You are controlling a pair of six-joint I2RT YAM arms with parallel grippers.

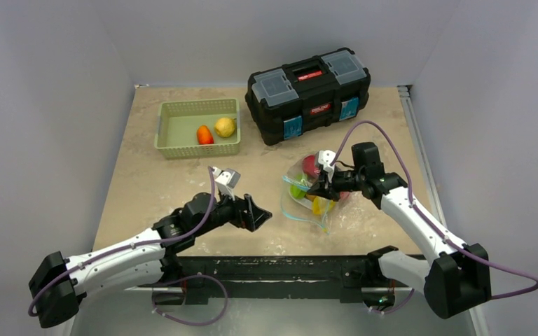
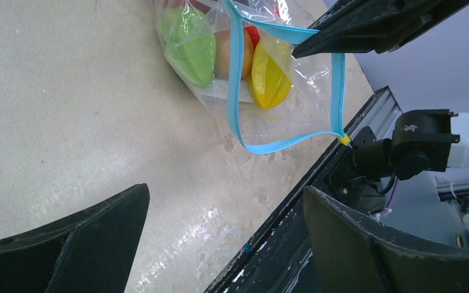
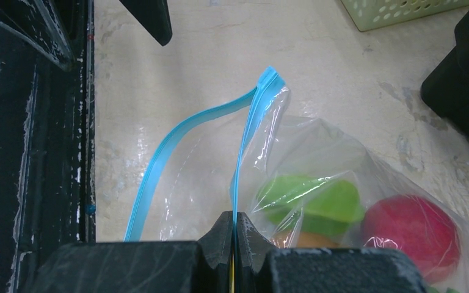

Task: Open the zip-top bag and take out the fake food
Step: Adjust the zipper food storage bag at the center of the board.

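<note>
The zip-top bag (image 1: 298, 206) lies on the bench (image 1: 154, 182) right of centre, toward the near edge, its teal zip strip (image 2: 235, 91) parted. A black toolbox (image 1: 308, 94) stands far behind it, a green basket (image 1: 196, 148) at far left. The right tool (image 3: 235, 227) is pressed together on one lip of the strip. The left tool (image 2: 226, 244) hangs spread and empty, left of the bag. In the bag sits fake food (image 2: 269, 76): green, yellow, orange, red. An orange piece (image 1: 204, 134) and a yellow piece (image 1: 225, 127) lie in the basket.

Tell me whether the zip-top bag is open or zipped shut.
Open: on the zip-top bag the teal zip strip is parted into two lips, the right gripper pinching one; fake food sits inside.
</note>
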